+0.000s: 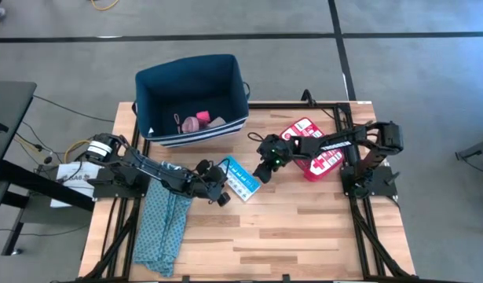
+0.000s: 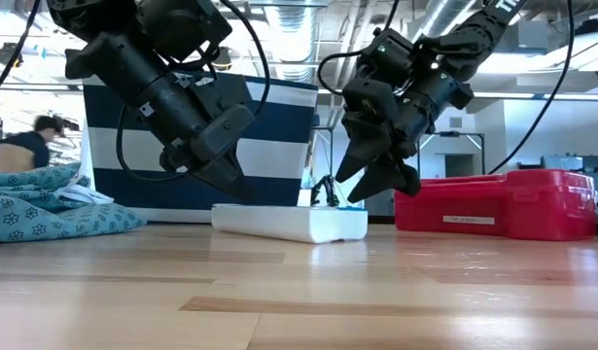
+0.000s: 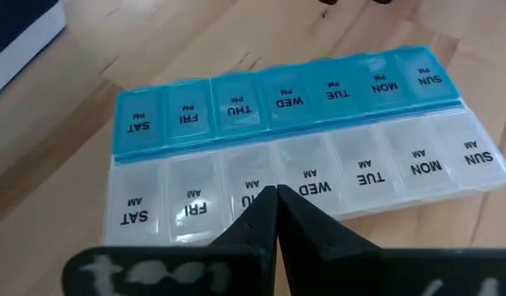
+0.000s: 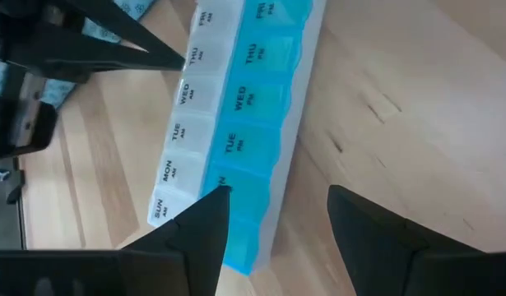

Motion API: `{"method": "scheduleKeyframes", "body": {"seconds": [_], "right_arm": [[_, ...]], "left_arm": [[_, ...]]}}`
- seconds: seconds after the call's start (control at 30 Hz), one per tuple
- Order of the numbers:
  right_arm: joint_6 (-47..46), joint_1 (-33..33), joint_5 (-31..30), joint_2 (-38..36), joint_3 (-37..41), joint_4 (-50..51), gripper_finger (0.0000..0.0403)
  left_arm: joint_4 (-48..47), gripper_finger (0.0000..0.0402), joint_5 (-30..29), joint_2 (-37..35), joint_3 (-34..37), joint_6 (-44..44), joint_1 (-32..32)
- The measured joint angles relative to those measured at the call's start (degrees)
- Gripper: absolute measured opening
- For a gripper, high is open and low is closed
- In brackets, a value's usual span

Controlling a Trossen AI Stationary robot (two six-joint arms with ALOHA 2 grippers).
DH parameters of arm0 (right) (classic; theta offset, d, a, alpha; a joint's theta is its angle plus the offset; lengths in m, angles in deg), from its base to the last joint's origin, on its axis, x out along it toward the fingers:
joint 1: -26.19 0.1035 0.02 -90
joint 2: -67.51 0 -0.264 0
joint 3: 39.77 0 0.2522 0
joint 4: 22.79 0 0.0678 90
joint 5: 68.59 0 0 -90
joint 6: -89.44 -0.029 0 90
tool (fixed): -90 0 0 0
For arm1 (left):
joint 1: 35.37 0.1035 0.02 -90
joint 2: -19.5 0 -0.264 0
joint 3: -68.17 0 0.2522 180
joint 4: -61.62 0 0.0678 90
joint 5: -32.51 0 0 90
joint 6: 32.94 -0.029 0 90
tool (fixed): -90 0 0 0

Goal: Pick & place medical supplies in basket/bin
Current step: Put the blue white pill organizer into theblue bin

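Pill organizer [image 1: 243, 179] flat on table [image 1: 304, 228], in front of bin [image 1: 192, 98]. Right gripper [image 1: 265, 169] fingers spread, at its blue-lidded side. Left gripper [image 1: 222, 198] fingers together, at its white-lidded side.

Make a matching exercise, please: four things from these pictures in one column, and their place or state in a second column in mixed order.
Things:
1. pill organizer
2. red first-aid case
3. teal cloth
4. left gripper

Place or state:
A. lying on the table's left front part
B. shut, beside the organizer's clear row
C. flat on the table between the two grippers
D. on the table under the right arm

Pairs: 1-C, 2-D, 3-A, 4-B
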Motion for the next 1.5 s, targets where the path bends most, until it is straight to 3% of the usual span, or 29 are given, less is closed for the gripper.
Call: {"method": "scheduleKeyframes", "body": {"seconds": [0.23,0.43,0.57,0.77,1.1,1.5], "right_arm": [[0.0,-0.3,1.4,3.4,-0.3,-2.0,0.0201],[1.8,-0.4,2.2,9.2,-4.8,-2.6,0.0201],[2.4,-0.8,6.5,12.1,-8.2,-1.5,0.0201],[2.4,-0.8,8.5,15.2,-12.5,2.0,0.0201],[2.3,-0.6,9.5,14.6,-13.4,7.0,0.0201],[-0.1,0.8,13.5,14.6,-13.2,7.5,0.0201]], "left_arm": [[1.9,0.0000,1.9,2.7,0.0,1.3,0.5],[3.0,0.0000,2.0,3.4,-0.2,0.9,0.6],[2.4,0.0000,1.9,3.5,-0.1,0.7,0.8],[0.6,0.0000,2.7,3.5,-0.1,0.6,0.8],[-0.1,0.0000,6.1,3.5,-0.2,1.1,0.7],[-0.5,0.0000,4.0,3.6,0.0,2.9,-3.1]]}}
